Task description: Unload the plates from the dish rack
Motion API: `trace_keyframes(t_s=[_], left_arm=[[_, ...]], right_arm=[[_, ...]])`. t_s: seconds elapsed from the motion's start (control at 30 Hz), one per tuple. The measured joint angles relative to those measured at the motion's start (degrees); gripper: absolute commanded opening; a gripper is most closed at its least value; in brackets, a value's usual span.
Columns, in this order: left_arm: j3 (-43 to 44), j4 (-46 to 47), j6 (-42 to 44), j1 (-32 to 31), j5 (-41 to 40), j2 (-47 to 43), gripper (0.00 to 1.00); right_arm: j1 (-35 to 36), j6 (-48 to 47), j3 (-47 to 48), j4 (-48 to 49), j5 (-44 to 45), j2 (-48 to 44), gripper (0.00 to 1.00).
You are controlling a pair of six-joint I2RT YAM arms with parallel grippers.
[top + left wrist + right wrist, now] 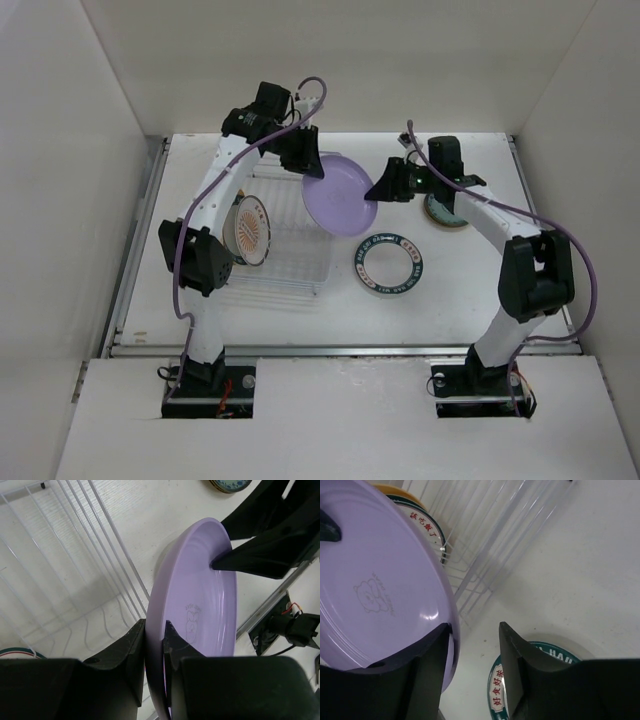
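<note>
My left gripper [303,158] is shut on the rim of the plain lilac plate [340,195] and holds it tilted above the right edge of the dish rack [290,262]. In the left wrist view both fingers [131,650] pinch the plate's [200,610] edge. My right gripper [383,187] is open and straddles the plate's opposite rim. In the right wrist view one finger [427,650] lies against the plate's [375,580] face. A sunburst plate [250,228] stands in the rack. A teal-rimmed lettered plate [390,265] lies flat on the table.
Another plate [447,212] lies on the table under my right forearm. A teal-rimmed plate [427,527] and a yellow one [390,489] stand in the rack's slots [485,535]. White walls enclose the table on three sides.
</note>
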Motion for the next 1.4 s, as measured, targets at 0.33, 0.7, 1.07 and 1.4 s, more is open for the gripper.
trace_keyframes(t_s=[0.33,0.7,1.07,1.4], left_arm=[[-0.68,2.12,-3.26,0.33,-3.04,0.17,0.48],[3.21,0.98,-2.54,0.74,-14.47,0.11,1.0],[4.39,-5.27,4.48,0.94,-41.4,-1.81,0.99],[3.34,-14.53,9.92,0.92,-45.38,-3.02,0.87]], right_arm=[[0.02,4.87,1.11,1.64,-3.93,3.74,0.0],[-5.29,17.57,1.14,6.01,2.91,3.96,0.0],[-6.84,27.08,11.74,-5.14,32.13,11.17,0.0],[-7.85,31.54,13.84,-7.54,40.24,16.35,0.0]])
